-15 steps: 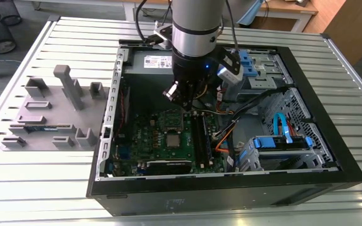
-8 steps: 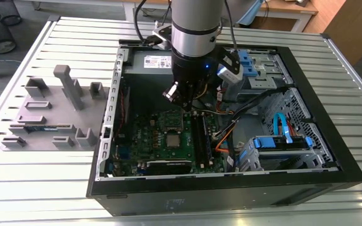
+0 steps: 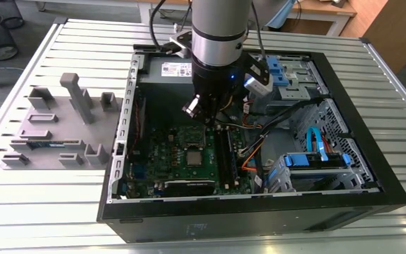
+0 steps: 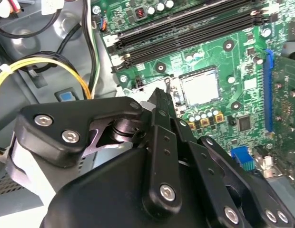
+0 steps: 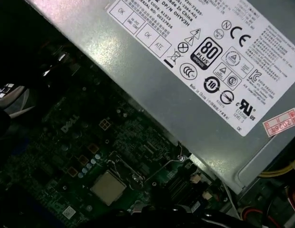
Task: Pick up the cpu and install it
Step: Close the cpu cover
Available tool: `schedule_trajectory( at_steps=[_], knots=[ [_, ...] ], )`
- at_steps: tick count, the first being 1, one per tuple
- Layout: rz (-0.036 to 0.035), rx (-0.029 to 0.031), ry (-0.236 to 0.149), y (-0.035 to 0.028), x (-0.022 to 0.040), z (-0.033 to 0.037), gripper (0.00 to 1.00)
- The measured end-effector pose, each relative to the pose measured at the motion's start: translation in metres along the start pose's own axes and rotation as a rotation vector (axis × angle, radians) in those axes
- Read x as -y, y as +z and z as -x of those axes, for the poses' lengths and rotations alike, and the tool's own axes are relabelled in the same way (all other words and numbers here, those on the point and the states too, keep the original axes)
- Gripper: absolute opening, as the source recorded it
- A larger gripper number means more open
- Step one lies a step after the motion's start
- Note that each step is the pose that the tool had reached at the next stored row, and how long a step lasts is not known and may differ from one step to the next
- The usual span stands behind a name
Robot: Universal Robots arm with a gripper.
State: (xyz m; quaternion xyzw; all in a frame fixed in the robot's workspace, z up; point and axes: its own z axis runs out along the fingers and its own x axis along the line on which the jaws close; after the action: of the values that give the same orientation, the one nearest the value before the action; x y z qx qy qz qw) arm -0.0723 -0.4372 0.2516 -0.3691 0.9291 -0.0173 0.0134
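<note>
Down on the green board [image 3: 188, 153] inside the open computer case [image 3: 344, 174], your cpu [image 4: 200, 86] already sits flat in its socket, while the gripper [image 3: 201, 112] hangs above it, claw shut and empty.

Square silver cpu [image 3: 191, 157] flat in the motherboard [image 3: 162, 151] socket.
</note>
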Motion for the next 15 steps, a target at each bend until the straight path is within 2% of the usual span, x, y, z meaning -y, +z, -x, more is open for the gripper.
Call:
schedule_trajectory(
  at_steps=[13,15],
  knots=[
    [-0.0002,0.0,-0.005,0.0007,0.0214,-0.0215,0.11],
    [-0.0004,-0.0002,-0.005,0.0007,0.0218,-0.0219,0.11]
  ],
)
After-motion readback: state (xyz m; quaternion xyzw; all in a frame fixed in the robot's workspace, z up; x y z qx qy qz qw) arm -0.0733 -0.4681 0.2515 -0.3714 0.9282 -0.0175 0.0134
